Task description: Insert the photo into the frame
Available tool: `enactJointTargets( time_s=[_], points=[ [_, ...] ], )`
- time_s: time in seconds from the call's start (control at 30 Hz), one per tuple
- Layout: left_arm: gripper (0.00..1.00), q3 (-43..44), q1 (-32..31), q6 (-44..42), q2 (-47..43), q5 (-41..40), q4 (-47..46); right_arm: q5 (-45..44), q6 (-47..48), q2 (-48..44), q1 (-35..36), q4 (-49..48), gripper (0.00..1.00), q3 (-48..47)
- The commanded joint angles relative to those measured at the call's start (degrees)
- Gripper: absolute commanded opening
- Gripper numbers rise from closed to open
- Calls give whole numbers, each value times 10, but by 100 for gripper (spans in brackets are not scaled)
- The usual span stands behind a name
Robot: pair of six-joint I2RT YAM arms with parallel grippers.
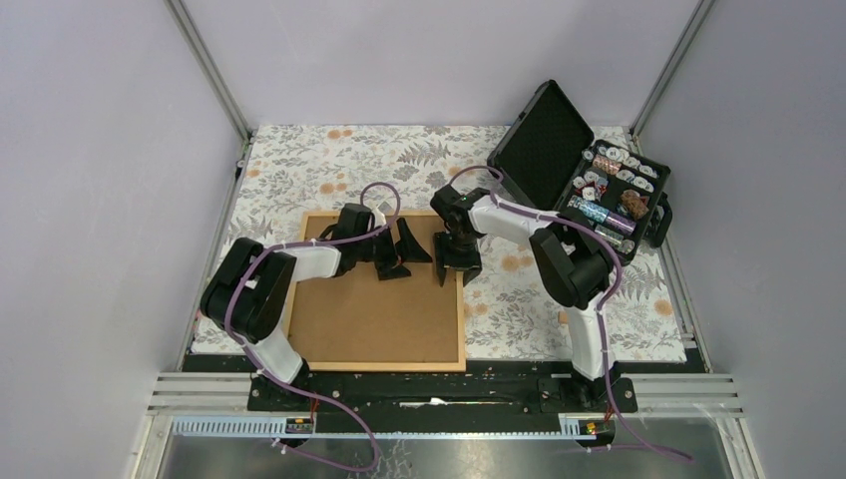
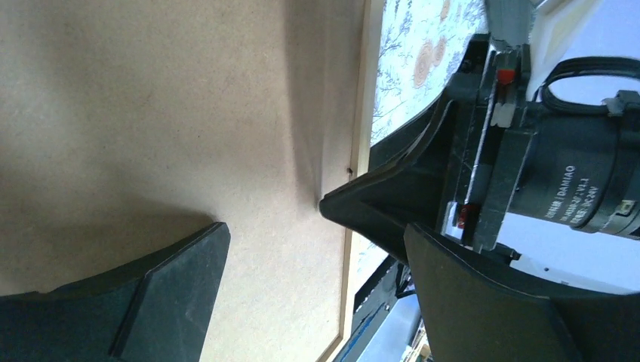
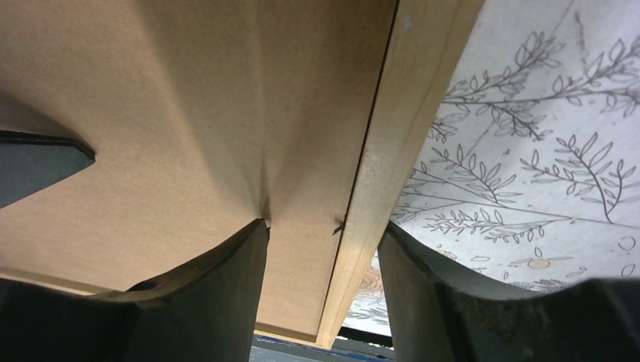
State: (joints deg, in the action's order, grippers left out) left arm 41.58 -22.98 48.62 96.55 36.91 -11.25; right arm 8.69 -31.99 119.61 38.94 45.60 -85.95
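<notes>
The frame (image 1: 462, 329) lies face down on the counter (image 1: 299, 160), with the board (image 1: 379, 319) filling it. You cannot see the photo; it is likely beneath the board, so little seems left. Your left jaws hang wide apart over the board. Your right jaws are also apart, straddling the frame's right rail and gripping nothing.

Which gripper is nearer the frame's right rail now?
Right. The right gripper straddles that rail, with one finger at the board and the other over the cloth. The left gripper is beside it, further in over the board.
</notes>
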Motion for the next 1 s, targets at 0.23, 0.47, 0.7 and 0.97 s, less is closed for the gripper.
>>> enactJointTargets(
  time_s=[0.23, 0.47, 0.7, 0.97],
  points=[
    [95, 96, -4, -109, -68, -100, 247, 25, 114, -103, -13, -152, 62, 160],
    [95, 68, -4, -80, -39, -62, 206, 73, 43, -153, -67, -202, 55, 194],
    [95, 43, -4, -76, -25, -66, 186, 129, 42, -163, -96, -230, 53, 213],
    [95, 35, -4, -78, -6, -75, 177, 126, 39, -134, -92, -233, 46, 222]
  ],
)
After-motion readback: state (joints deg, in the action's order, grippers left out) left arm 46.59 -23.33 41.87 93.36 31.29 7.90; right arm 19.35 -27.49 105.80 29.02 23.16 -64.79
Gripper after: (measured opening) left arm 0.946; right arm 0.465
